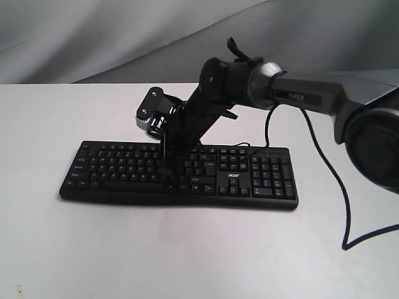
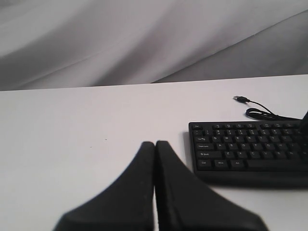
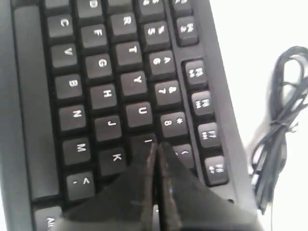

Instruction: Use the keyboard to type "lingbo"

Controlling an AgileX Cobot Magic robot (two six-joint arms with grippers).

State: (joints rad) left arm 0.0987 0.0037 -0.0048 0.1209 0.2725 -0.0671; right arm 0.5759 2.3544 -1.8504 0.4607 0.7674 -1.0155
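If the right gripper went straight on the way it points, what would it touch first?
Most likely the I key of the keyboard; the shut right gripper aims at it.

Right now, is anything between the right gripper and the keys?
Nothing visible does. The shut right gripper sits directly over the keyboard at the I key, with no object between them. The cable lies on the table beside the keyboard, clear of the tips.
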